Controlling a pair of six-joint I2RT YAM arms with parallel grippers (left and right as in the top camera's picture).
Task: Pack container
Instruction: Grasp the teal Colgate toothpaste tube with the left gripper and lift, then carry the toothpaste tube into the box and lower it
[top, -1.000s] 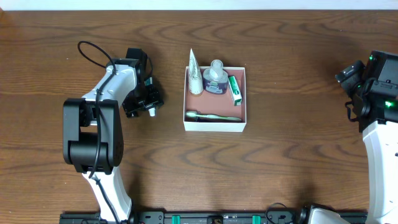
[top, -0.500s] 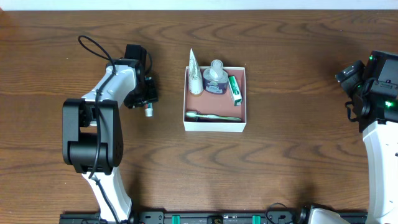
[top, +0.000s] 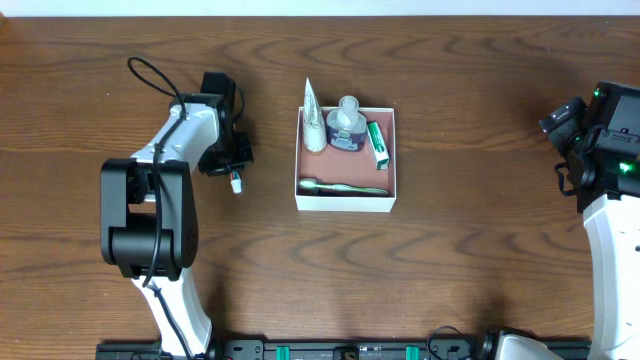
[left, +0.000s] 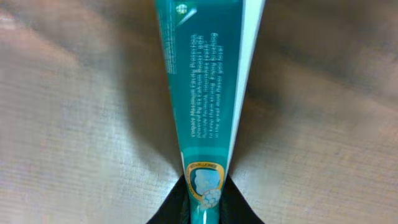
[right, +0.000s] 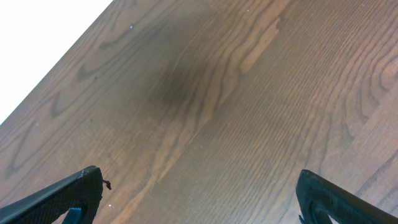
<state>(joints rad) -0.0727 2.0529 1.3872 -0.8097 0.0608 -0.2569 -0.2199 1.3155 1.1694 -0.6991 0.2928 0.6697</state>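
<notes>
The container (top: 345, 202) is a shallow white box with a pinkish floor at the table's middle. It holds a pale cone-shaped tube (top: 313, 122), a bottle (top: 347, 128), a green carton (top: 377, 146) and a toothbrush (top: 342, 187). Left of it, my left gripper (top: 230, 165) points down at the table, shut on a teal tube (left: 205, 87). In the overhead view only the tube's white end (top: 237, 183) shows. In the left wrist view the dark fingers (left: 177, 208) squeeze the tube's narrow part, the left gripper (left: 204, 208) at the bottom edge. My right gripper (right: 205, 202) hangs open over bare wood at the far right.
The right arm (top: 600, 150) stands at the table's right edge, well away from the box. The left arm's base (top: 223, 354) sits near the front left. The light strip at the top of the overhead view marks the table's far edge.
The left jaws have closed from wide apart onto the teal tube, and the tube's white end has shifted slightly left. The right arm has not moved.
</notes>
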